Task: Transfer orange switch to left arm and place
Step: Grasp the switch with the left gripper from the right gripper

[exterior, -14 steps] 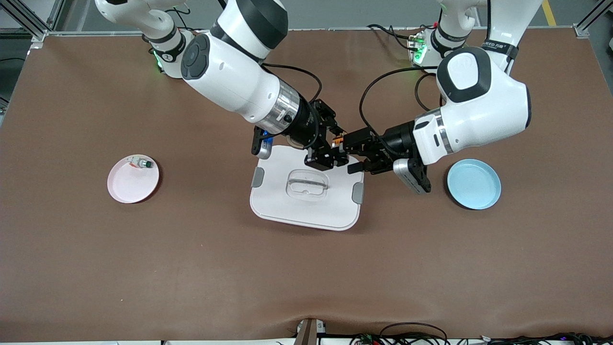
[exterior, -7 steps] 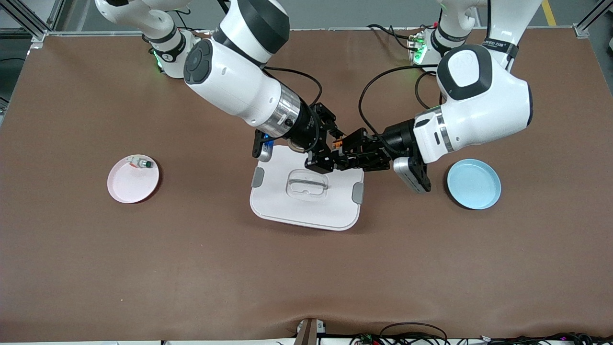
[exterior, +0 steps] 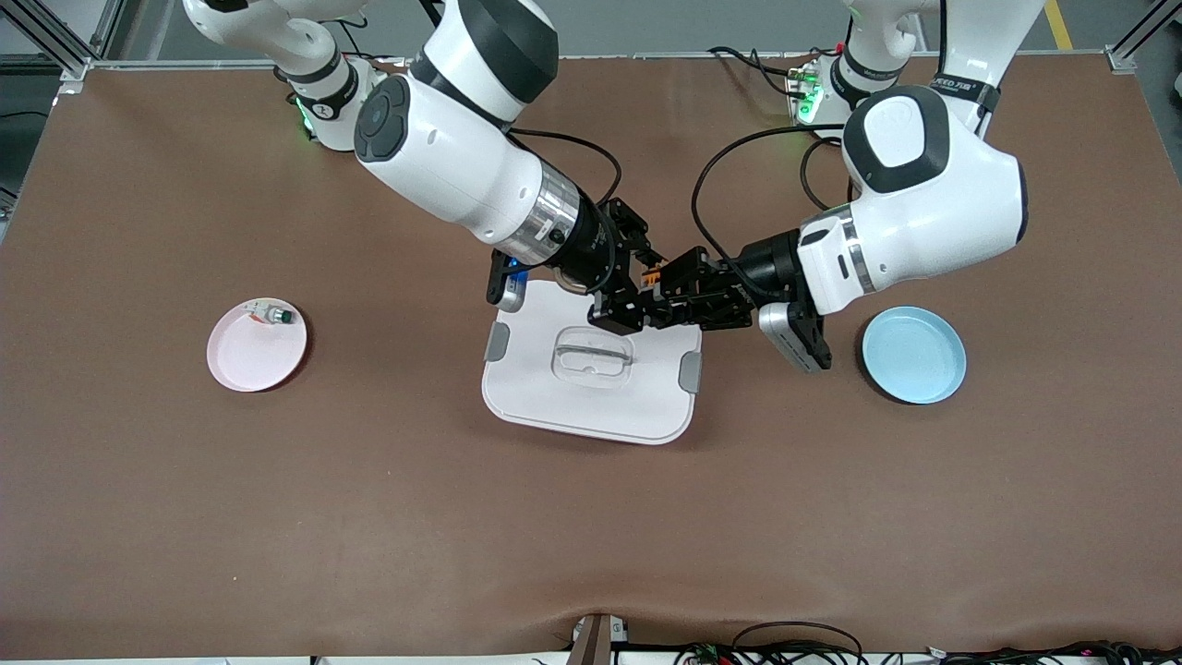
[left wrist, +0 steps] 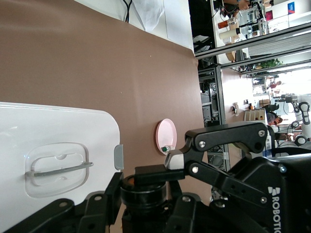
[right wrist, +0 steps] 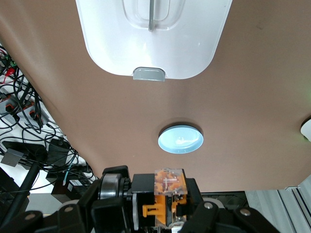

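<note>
Handover stage, mid-air above the large white rounded-rectangular plastic box (exterior: 591, 369) with grey side latches. The tiny clear-bodied orange switch (exterior: 652, 274) sits between the two meeting grippers, over the box edge nearest the robots' bases. The right gripper (exterior: 639, 294) is clamped on the switch, as the right wrist view shows (right wrist: 165, 194); the left gripper (exterior: 667, 297) has its fingers drawn tight against the same part (left wrist: 146, 187), so both appear to grip it. Judged done: pick-up from the round blue plate; a green-capped white switch (exterior: 275, 316) lies on the pink one. Judged left: the right gripper's release, then carriage to the round pink plate, on the left gripper's side. Surface: brown desk (exterior: 369, 517); cables and metal racking surround it.
</note>
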